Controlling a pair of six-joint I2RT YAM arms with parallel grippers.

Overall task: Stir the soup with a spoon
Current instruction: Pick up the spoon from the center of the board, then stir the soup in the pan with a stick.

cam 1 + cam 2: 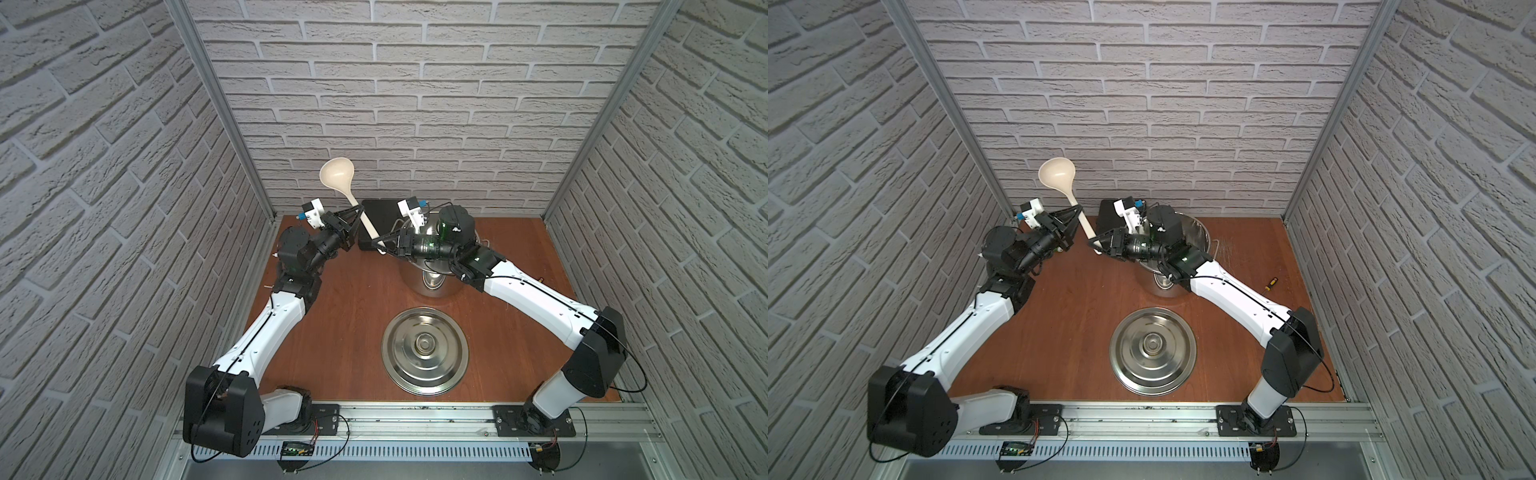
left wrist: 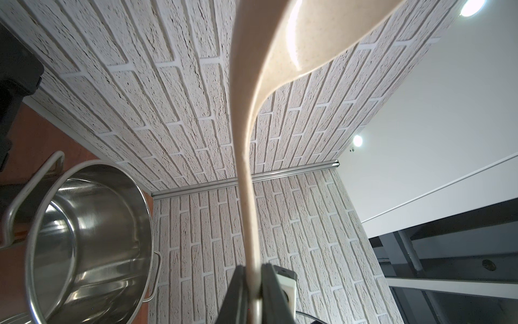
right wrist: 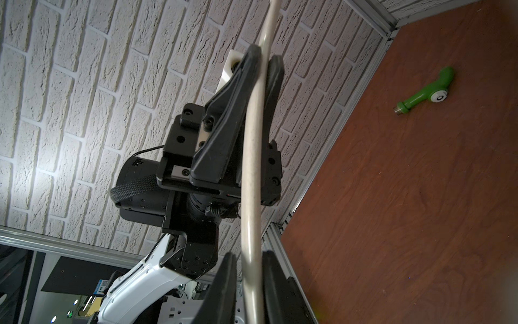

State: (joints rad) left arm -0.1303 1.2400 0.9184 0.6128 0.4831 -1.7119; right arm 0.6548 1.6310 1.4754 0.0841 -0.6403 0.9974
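Note:
The cream-white spoon [image 1: 337, 174] is held up in the air at the back, bowl uppermost against the brick wall, also in a top view [image 1: 1057, 174]. My left gripper [image 1: 356, 222] is shut on the middle of its handle [image 2: 244, 174]; the fingers clamp it in the left wrist view [image 2: 253, 273]. My right gripper [image 1: 379, 245] stands at the handle's lower end, jaws close against it on both sides [image 3: 251, 259]. The steel pot meant as the soup [image 1: 428, 286] stands right of the spoon, largely hidden under my right arm. It is open and shows no liquid [image 2: 92, 224].
The flat steel lid [image 1: 424, 351] lies knob up on the wooden table [image 1: 353, 324] in front of the pot. A black box [image 1: 376, 216] sits behind the spoon handle. A green tool [image 3: 423, 94] and a small screwdriver [image 1: 1270, 283] lie on the table.

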